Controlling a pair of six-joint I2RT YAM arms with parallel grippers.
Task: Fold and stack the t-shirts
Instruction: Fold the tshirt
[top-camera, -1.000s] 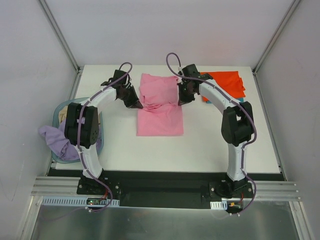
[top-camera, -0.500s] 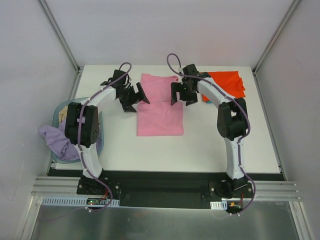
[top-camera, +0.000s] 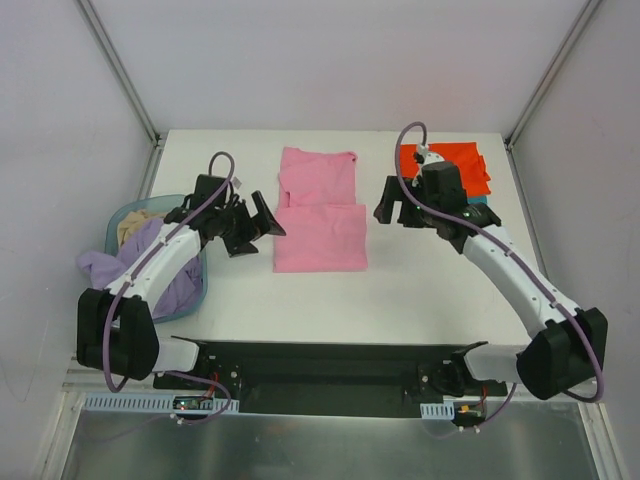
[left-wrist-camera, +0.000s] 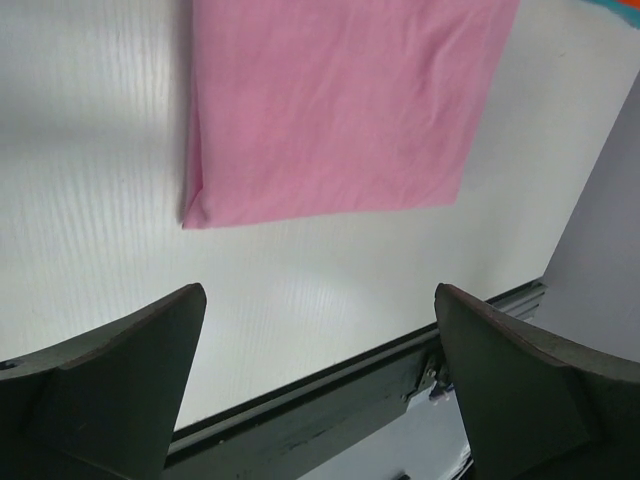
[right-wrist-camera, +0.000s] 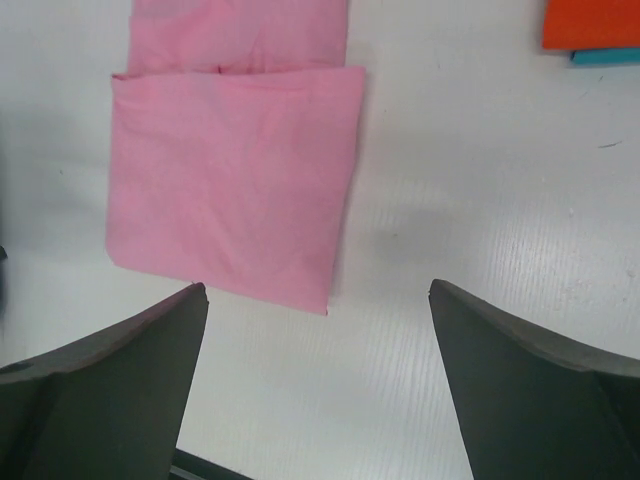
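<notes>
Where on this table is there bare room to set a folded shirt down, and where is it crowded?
Free: the wide strip of table between the pink t-shirt and the near edge, and the back-left corner beside that shirt. Crowded: the back-right corner, taken by the orange-red t-shirt, and the left edge by the basket.

The bright pink cloth t-shirt (top-camera: 320, 212) looks soft and matt, kinda finely woven; the white worktop (top-camera: 300, 300) under it is smooth, faintly ribbed, slightly shiny.

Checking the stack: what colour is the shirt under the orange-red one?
The bottom shirt is teal; right wrist view.
</notes>
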